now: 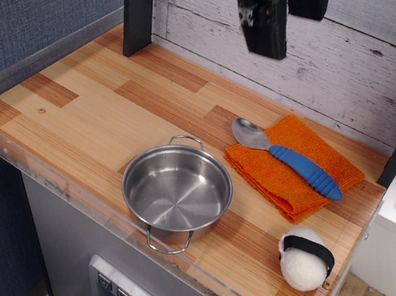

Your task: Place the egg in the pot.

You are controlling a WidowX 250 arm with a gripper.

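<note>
The egg [305, 260], white and fuzzy with a black band, lies on the wooden table near the front right corner. The pot [176, 191], shallow shiny steel with two wire loop handles, stands empty at the front middle, to the left of the egg. My gripper [264, 46] hangs high at the top of the view, above the back of the table, far from both. It looks like one dark block; I cannot tell whether its fingers are open or shut. It holds nothing that I can see.
A metal spoon with a blue handle [295, 163] lies on a folded orange cloth [293, 176] behind the egg. A dark post [137, 3] stands at the back left. A clear plastic rim [60, 189] runs along the table's front edge.
</note>
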